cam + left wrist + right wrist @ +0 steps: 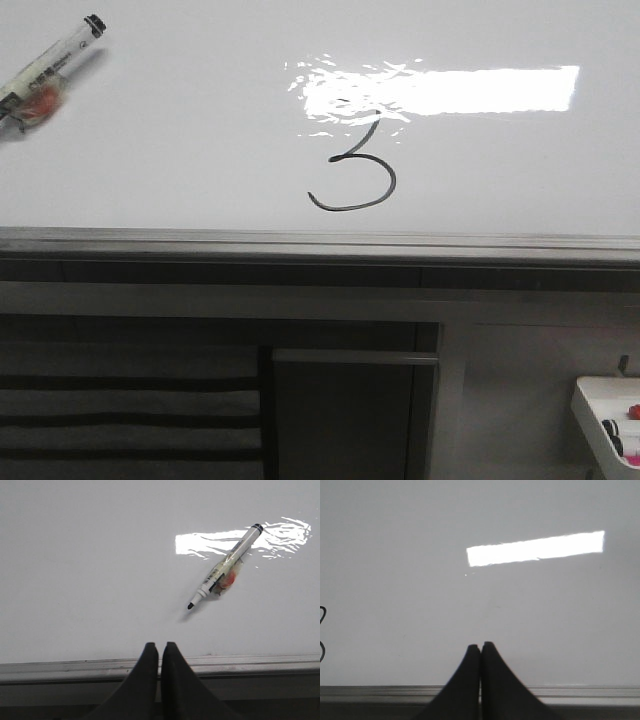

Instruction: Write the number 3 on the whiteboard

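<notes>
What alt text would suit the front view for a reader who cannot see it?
A black number 3 is drawn on the whiteboard, just under a bright light reflection. An uncapped marker lies at the board's far left; no claw shows.

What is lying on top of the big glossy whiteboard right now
On the glossy white whiteboard lie an uncapped black-tipped marker pen with an orange blob against its barrel, and a thin black hand-drawn number 3. A bright light reflection washes out the 3's top stroke.
</notes>
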Robot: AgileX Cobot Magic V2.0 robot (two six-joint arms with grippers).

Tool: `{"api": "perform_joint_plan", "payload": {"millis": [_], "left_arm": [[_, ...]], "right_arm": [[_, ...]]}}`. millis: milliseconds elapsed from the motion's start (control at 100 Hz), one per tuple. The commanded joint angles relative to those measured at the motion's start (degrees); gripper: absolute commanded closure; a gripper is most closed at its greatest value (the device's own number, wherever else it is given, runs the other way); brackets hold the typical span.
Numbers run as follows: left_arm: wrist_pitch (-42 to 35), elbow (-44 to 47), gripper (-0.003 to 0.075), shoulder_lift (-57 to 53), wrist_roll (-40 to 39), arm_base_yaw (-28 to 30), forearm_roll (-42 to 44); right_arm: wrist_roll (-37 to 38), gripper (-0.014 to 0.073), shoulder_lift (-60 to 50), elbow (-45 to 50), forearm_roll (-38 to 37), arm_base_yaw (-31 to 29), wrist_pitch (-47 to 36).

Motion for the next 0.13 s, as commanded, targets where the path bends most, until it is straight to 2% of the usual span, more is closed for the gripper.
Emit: {"api": "perform_joint_plan", "payload": {"millis": [0, 120], "left_arm": [[-4.7, 0.1, 0.0739, -1.8, -0.7, 0.2, 0.0], [-4.7, 0.1, 0.0739, -1.8, -0.7, 0.2, 0.0]], "right_arm": [[-0.1, 0.0673, -1.3, 1.3, -0.7, -0.3, -4.2], [-0.1, 0.0673, -1.3, 1.3, -0.7, -0.3, -4.2]]}}
